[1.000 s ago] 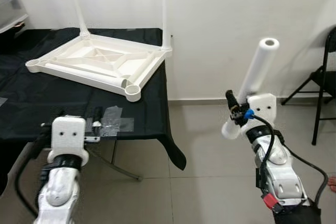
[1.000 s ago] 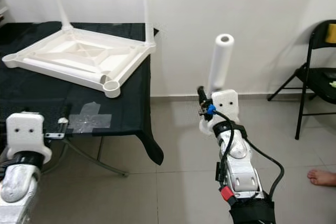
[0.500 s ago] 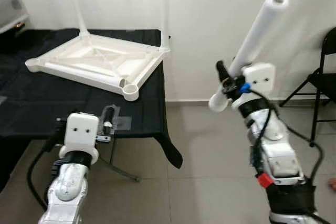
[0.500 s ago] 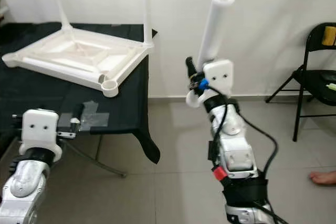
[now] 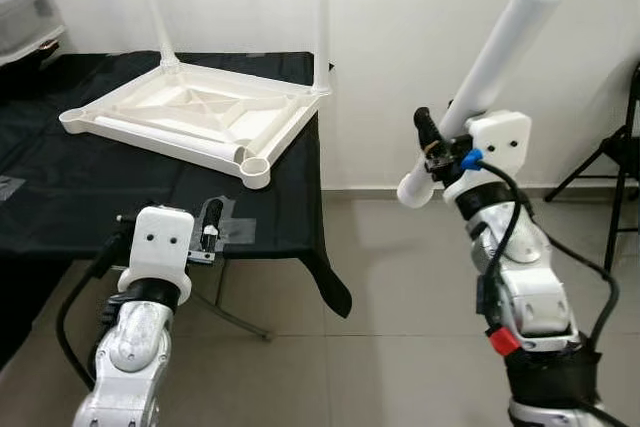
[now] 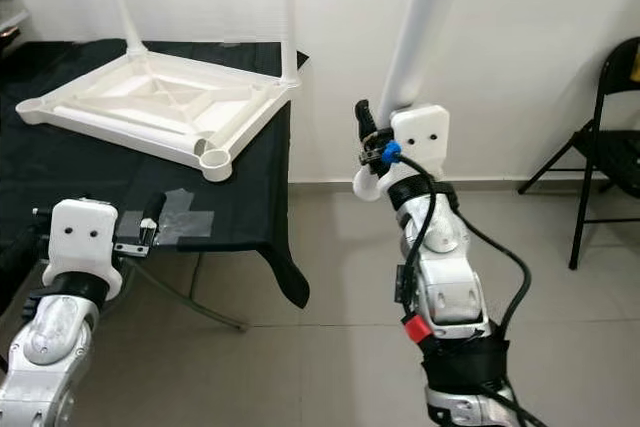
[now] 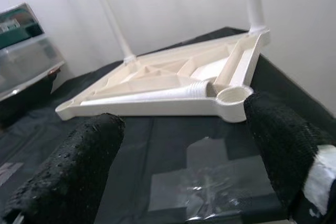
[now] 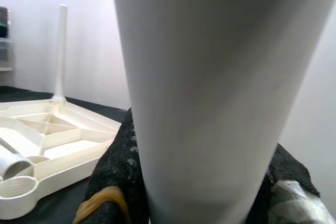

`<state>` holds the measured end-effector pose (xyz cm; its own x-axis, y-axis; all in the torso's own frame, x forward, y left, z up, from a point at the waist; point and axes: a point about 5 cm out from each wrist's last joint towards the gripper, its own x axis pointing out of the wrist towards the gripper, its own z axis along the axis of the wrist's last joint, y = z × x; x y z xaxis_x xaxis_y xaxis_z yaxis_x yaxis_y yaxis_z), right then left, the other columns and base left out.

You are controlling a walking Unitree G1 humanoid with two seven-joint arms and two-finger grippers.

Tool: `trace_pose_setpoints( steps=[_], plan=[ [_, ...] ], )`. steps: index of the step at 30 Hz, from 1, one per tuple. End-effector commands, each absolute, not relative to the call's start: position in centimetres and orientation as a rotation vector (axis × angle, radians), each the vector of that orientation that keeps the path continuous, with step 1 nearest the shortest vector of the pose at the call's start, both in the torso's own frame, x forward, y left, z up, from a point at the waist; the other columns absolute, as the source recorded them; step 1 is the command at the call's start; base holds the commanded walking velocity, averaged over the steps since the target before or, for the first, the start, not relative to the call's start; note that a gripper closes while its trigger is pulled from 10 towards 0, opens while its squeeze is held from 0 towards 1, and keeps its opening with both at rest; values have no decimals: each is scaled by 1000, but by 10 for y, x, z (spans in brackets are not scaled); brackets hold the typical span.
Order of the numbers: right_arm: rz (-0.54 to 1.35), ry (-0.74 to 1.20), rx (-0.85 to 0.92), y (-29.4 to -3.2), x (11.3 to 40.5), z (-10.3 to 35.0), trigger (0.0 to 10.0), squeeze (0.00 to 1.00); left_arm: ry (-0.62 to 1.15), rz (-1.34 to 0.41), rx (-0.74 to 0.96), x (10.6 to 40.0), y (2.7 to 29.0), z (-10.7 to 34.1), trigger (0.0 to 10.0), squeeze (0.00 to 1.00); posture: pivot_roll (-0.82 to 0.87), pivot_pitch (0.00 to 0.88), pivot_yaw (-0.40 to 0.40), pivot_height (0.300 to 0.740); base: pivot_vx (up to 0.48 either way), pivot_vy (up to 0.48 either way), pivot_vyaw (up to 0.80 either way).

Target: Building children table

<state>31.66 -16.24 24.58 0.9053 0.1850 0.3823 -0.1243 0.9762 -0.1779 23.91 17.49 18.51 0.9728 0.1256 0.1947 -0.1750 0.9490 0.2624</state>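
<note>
The white table leg (image 5: 488, 68), a hollow tube, is clamped near its lower end between the fingers of the right gripper (image 5: 432, 152), held out over the tiled floor (image 5: 400, 307) to the right of the table and tilted, with its open upper end leaning right. The upturned white tabletop (image 5: 195, 117) lies on the black-clothed table (image 5: 90, 197) at far left, two legs already standing upright at its far corners. An empty round socket (image 5: 253, 164) sits at its near right corner, and another loose leg (image 7: 157, 95) lies along its near edge. The left gripper (image 7: 184, 166) is empty, fingers spread apart, low at the table's near edge above a patch of clear tape (image 5: 235, 230). A black folding chair (image 6: 610, 147) stands at far right.
</note>
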Motion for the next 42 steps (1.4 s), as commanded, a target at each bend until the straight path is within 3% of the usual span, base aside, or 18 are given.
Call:
trace_pose_setpoints(
  steps=[1,13,32,42],
  plan=[
    [164,-430,-135,-163,314,253,10000,0,-160,135,306,240,173,183,10000,0,116,9,2,740,0,-439,0],
    [182,-475,-132,-158,314,270,10000,0,-168,139,312,243,172,187,10000,0,110,0,11,740,180,-389,0],
    [168,-336,-127,-163,311,230,10000,0,-177,115,321,247,169,189,10000,0,109,13,18,740,434,-28,0],
    [168,-306,-125,-164,311,221,10000,0,-167,129,320,249,171,188,10000,0,110,15,16,740,150,-387,0]
  ],
)
